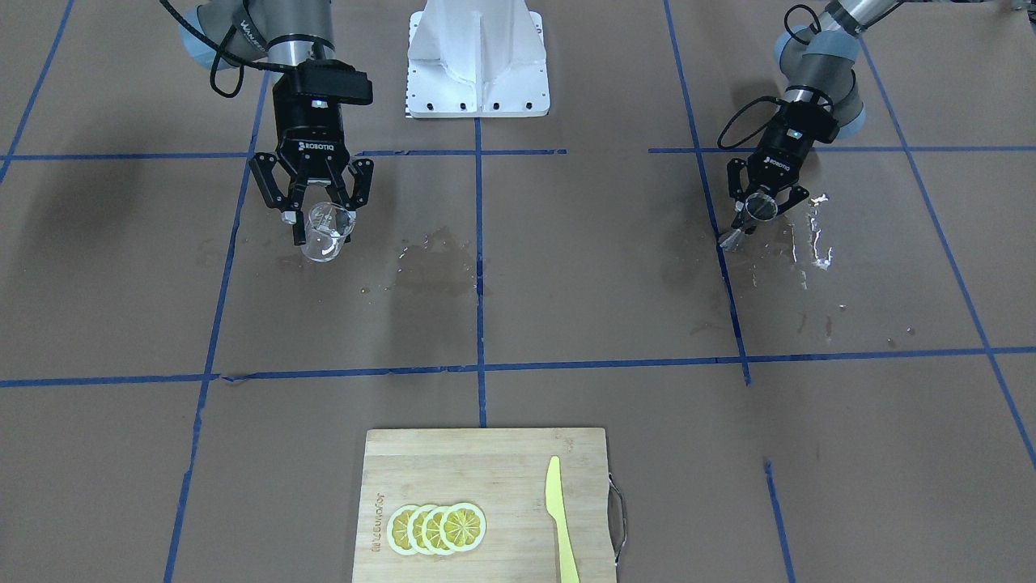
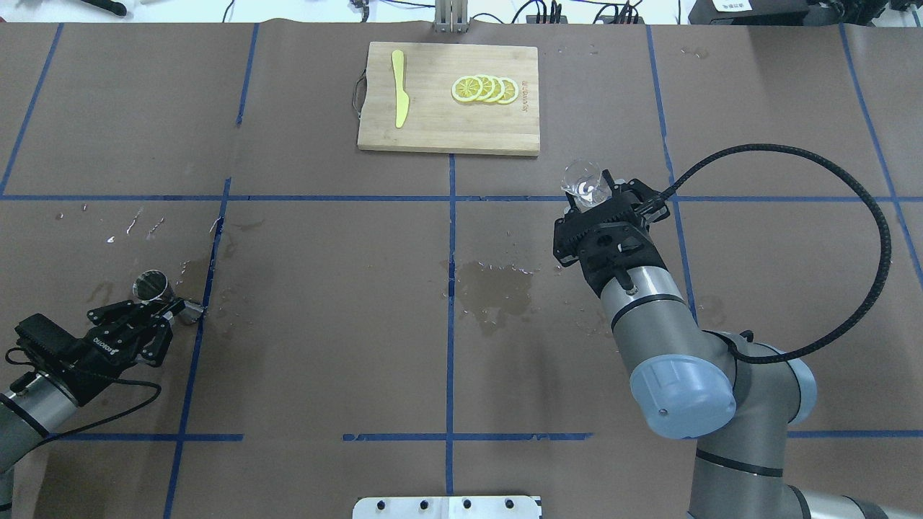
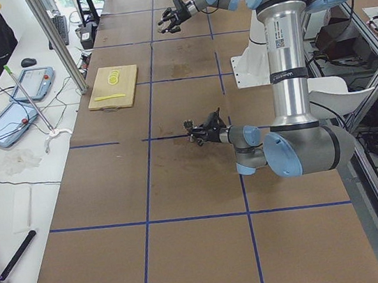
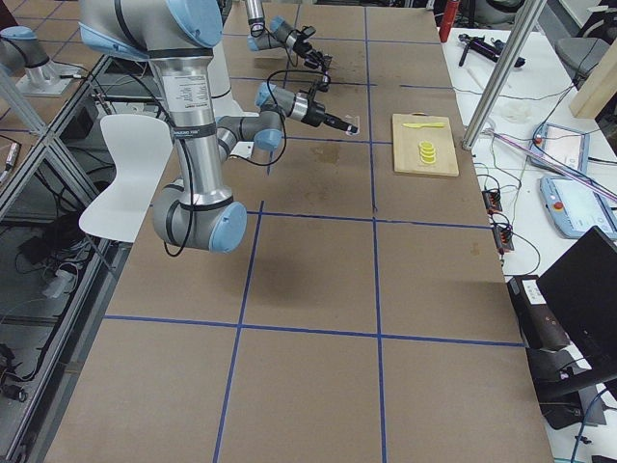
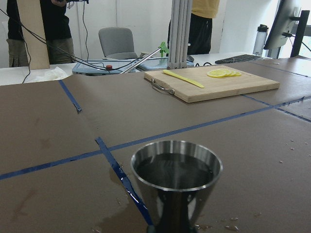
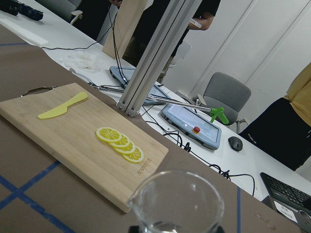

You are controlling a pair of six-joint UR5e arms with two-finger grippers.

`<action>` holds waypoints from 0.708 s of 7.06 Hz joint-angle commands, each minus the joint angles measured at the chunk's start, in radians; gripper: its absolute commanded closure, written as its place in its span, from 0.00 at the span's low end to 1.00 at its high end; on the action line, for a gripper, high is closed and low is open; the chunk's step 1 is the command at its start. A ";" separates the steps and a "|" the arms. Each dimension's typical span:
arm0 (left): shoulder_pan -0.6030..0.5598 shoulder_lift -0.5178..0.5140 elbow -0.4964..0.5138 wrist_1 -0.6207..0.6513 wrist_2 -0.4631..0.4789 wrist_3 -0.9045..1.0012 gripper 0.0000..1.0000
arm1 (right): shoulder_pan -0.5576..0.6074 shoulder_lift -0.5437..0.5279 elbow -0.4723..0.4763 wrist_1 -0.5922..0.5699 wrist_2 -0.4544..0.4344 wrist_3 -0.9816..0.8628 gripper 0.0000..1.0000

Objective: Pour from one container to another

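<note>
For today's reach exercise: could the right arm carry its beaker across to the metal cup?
Probably yes, though the gap is wide: only bare, wet table lies between the beaker and the metal cup; the cutting board sits aside.

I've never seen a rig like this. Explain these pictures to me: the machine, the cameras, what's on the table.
This is a robot with two arms at a brown table. One picture faces the robot, one looks down from behind it, two come from the table's ends, and two from wrist cameras. Its left claw grips a steel jigger that seems to hold liquid; its right claw grips a clear glass beaker. On the far side lies a wooden cutting board with lemon slices and a yellow knife. The table also shows wet patches.
</note>
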 commanded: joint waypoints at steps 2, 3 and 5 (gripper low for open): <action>0.000 0.000 0.002 0.001 0.002 0.007 1.00 | 0.000 0.000 0.000 0.000 0.000 0.000 1.00; 0.000 0.000 0.003 0.001 0.003 0.008 1.00 | 0.000 0.002 0.000 0.000 0.000 0.000 1.00; 0.000 0.002 0.003 0.001 0.005 0.011 0.80 | 0.000 0.002 0.000 0.000 0.000 0.000 1.00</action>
